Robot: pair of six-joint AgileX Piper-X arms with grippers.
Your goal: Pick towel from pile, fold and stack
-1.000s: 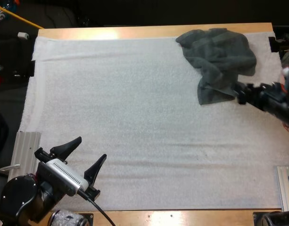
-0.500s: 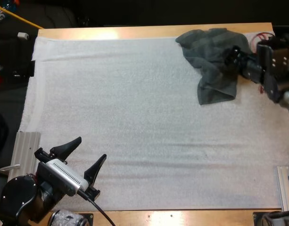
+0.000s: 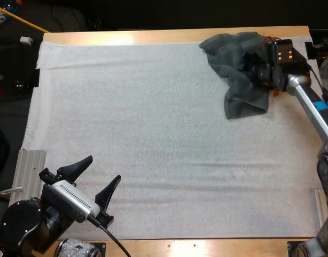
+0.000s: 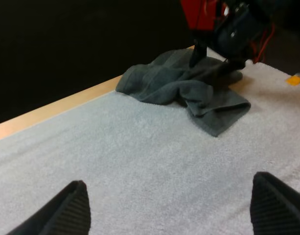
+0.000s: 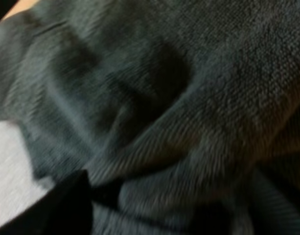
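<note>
Towel (image 3: 233, 59): matt ribbed cloth; mat (image 3: 153, 134): fuzzy, matt (table (image 3: 153, 36): smooth wood w/ sheen).

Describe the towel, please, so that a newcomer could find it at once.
Look to the far right corner of the white mat on the wooden table. A crumpled dark grey-green towel lies there, under the right hand. It is the only dark cloth on the mat.

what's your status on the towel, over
Left claw open, parked at mat's near edge. Right claw open, down on crumpled towel, no grip yet. Nothing blocking.
</note>
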